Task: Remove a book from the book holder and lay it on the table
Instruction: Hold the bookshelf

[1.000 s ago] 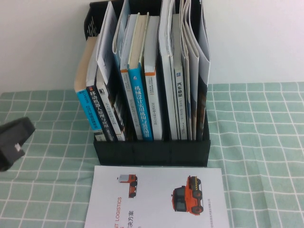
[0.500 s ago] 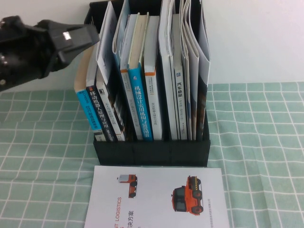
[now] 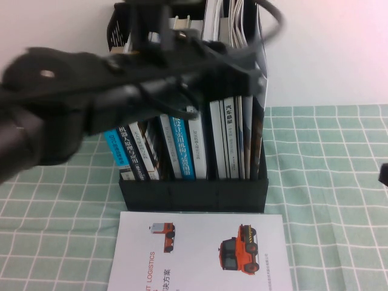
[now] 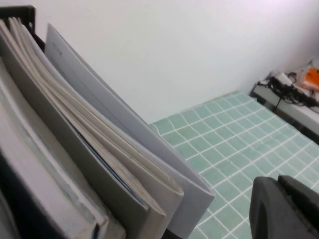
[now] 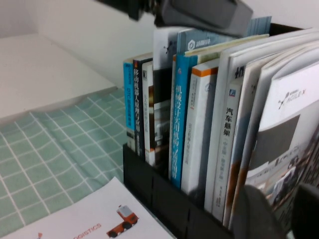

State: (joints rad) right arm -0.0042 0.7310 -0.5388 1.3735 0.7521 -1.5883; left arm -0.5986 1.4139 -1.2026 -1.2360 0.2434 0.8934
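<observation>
The black book holder [image 3: 194, 195] stands on the green checked table [image 3: 330, 236], packed with upright books and brochures. The book [image 5: 291, 129], a thin grey-and-white brochure with robot photos, is the outermost one at the holder's right end [image 3: 259, 130]. My left arm reaches across the holder's top from the left, blurred, and its gripper [image 3: 254, 74] sits at the upper right corner. In the left wrist view the left gripper [image 4: 278, 180] hangs shut just past the outer brochure [image 4: 119, 119], touching nothing. My right gripper [image 5: 286, 214] is open, low beside the book's cover.
A white booklet with orange trucks [image 3: 200, 251] lies flat in front of the holder. A thick blue-spined book and white-spined ones fill the middle slots. A dark sliver of my right arm [image 3: 383, 174] shows at the right edge. A white wall stands behind.
My left arm has risen a little at the left and swung right across the holder's top. My right arm has just appeared at the right edge.
</observation>
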